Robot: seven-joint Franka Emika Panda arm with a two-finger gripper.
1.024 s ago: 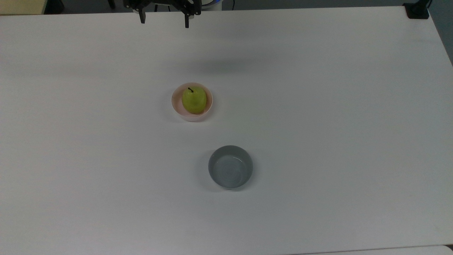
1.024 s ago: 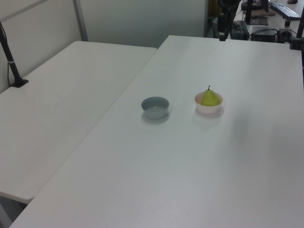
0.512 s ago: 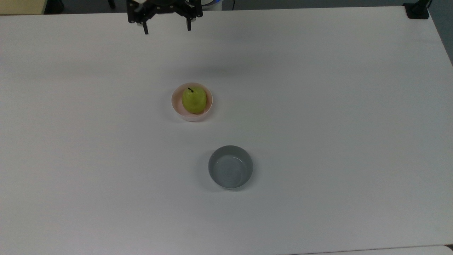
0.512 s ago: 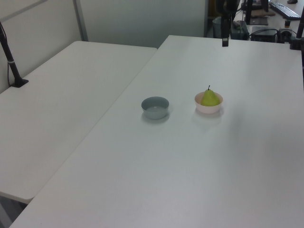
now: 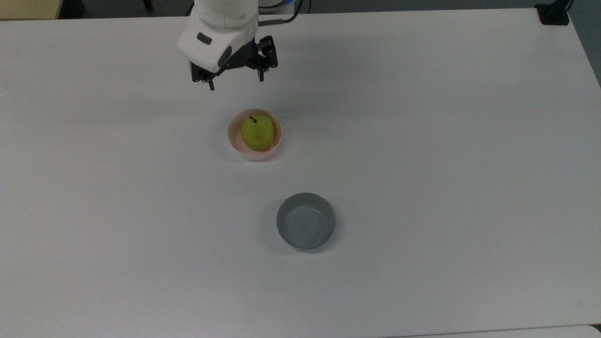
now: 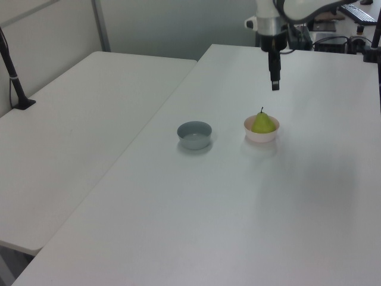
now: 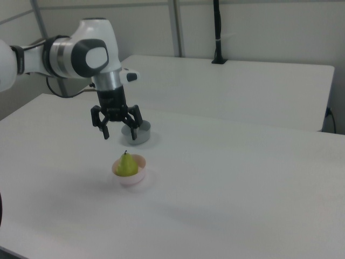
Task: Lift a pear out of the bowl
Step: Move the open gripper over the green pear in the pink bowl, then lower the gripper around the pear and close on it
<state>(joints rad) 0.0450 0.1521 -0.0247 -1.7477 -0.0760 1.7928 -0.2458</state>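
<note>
A yellow-green pear (image 5: 257, 133) (image 6: 263, 123) (image 7: 126, 165) with a dark stem stands upright in the pale pink bowl (image 5: 233, 139) (image 6: 261, 137) (image 7: 131, 179) near the middle of the white table. My gripper (image 5: 235, 83) (image 6: 274, 84) (image 7: 119, 133) hangs open in the air, fingers pointing down, with nothing between them. In the top view it is above the bowl and a little to the top view's left. In the right view it hovers clearly higher than the pear's stem, slightly behind it.
A grey bowl (image 5: 305, 221) (image 6: 194, 134) (image 7: 137, 133) of like size stands on the same table (image 5: 422, 141), apart from the pink one. A second white table (image 6: 71, 131) adjoins it. A black post (image 6: 15, 80) is clamped on that second table.
The arm has come down toward the pink bowl, bringing the open gripper close above the pear. Pear and both bowls have not moved.
</note>
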